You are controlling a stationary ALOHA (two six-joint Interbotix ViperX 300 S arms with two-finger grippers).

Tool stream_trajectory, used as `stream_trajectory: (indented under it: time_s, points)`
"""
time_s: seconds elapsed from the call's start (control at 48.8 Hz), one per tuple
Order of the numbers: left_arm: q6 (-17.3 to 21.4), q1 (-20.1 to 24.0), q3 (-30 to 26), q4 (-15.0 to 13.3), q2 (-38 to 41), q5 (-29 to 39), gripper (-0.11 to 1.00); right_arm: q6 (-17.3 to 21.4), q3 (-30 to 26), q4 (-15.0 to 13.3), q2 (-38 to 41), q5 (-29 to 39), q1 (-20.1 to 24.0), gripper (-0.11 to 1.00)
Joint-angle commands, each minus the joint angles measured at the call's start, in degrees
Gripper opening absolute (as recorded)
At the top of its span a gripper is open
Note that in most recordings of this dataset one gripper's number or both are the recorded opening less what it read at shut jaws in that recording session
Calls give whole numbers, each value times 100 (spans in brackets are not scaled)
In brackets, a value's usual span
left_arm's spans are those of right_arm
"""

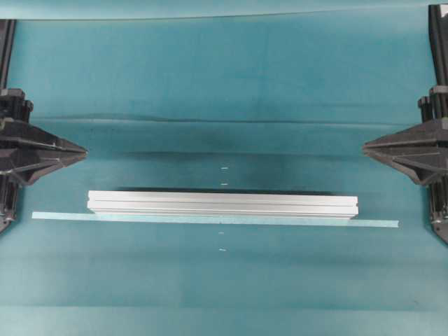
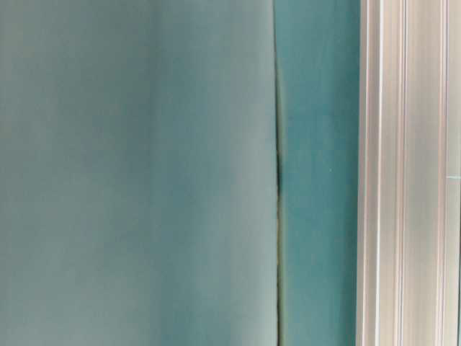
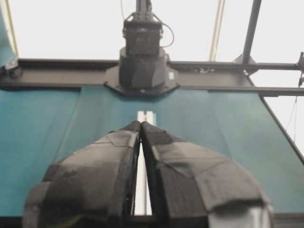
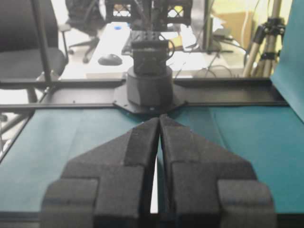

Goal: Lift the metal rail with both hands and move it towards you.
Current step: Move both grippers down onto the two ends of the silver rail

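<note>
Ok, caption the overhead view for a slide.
Metal rail lies across the teal table beside a pale tape strip; both grippers, left and right, wait slightly open at the sides.

Teal cloth [image 1: 224,84] all over the table, with a long fold [image 1: 231,122] running left to right on the far side. Thin pale tape strip [image 1: 378,223] lying flat, stretched left to right across the cloth. Four tiny white marks [image 1: 224,169] in a line down the middle, two far and two near. Past the table edge, a black office chair [image 4: 28,42] on the left, a computer mouse [image 4: 110,59] on a white desk, and a tripod [image 4: 268,28] on the right.
</note>
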Motion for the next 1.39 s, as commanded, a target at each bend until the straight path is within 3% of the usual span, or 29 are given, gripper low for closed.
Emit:
stream_trajectory:
  time_s: [0.0, 0.103, 0.226, 0.349, 0.554, 0.985, 1.169, 1.374]
  points:
    - [-123, 211, -360, 44, 202, 149, 14, 53, -167, 26, 44, -26, -35, 14]
    - [-141, 255, -659, 79, 387, 571, 5, 88, -387, 325, 114, 360, -97, 4]
    - [-149, 246, -1020, 70, 598, 1371, -4, 149, -773, 387, 211, 1441, -237, -2]
    - [-141, 255, -1380, 79, 817, 2276, -5, 255, -1195, 396, 369, 2698, -396, -2]
    - [-114, 255, -2109, 97, 1354, 3700, -5, 791, -1872, 396, 879, 4395, -527, -2]
    - [-167, 272, -3296, 88, 2575, 6038, -5, 817, -3164, 396, 2487, 7058, -439, -2]
    - [-176, 316, -3533, 114, 2953, 6680, -5, 809, -3533, 396, 3129, 7884, -439, -2]
    - [-149, 343, -3489, 114, 3234, 6697, -5, 756, -3586, 387, 3604, 7813, -369, -2]
